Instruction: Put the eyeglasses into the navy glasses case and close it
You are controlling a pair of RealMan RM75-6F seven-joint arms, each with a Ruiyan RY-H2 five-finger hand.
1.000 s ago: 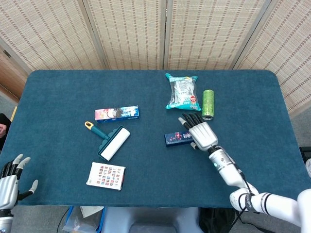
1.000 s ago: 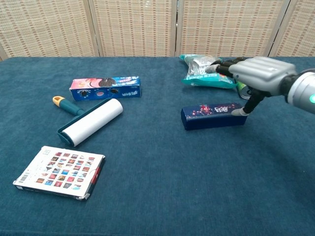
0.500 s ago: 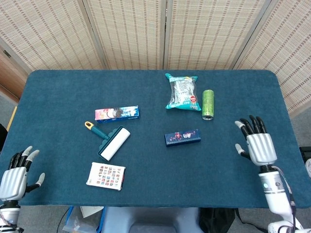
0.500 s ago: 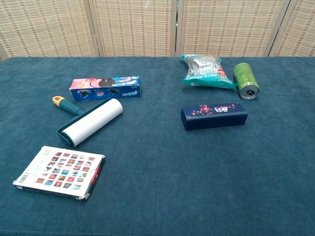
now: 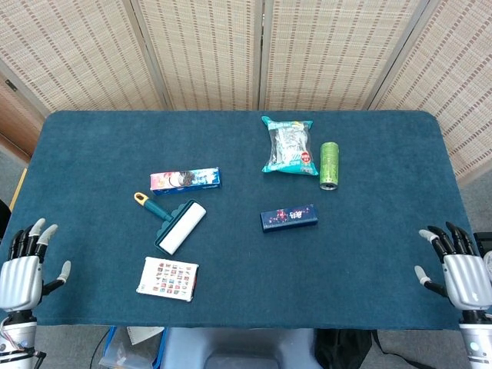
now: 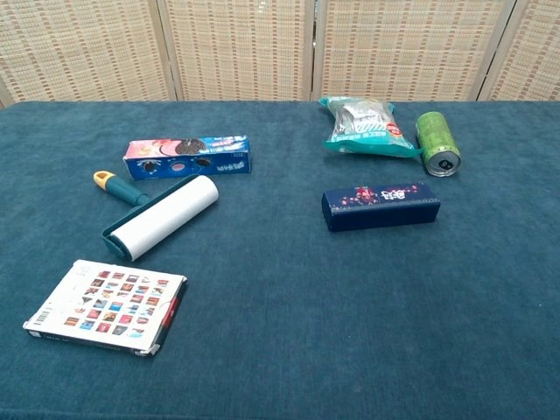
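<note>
Navy glasses case (image 5: 289, 217) lies closed near the middle of the table (image 5: 384, 177), a long box with a small printed pattern on its lid, exactly where it lay a second ago. Then the right hand (image 5: 463, 273) was stretched over its right end; half a second ago it had pulled back toward the near right, and it now sits at the table's near right corner, fingers spread and holding nothing. The left hand (image 5: 21, 274) has crept up slightly at the near left corner, likewise spread with nothing in it. Neither hand shows in the chest view.

The tabletop is a deep blue, nappy cloth. A crinkly teal snack bag (image 5: 288, 144) and a green can (image 5: 329, 164) on its side lie just beyond the case. To the left are a glossy blue cookie box (image 5: 185, 181), a lint roller (image 5: 174, 223) with a white drum and a yellow-tipped teal handle, and a flat card box (image 5: 167, 278) printed with a grid of small pictures. Woven screens (image 5: 231, 54) stand behind.

Both wrists are cut off by the lower edge of the head view. No eyeglasses can be made out; the case hides whatever is inside it.
</note>
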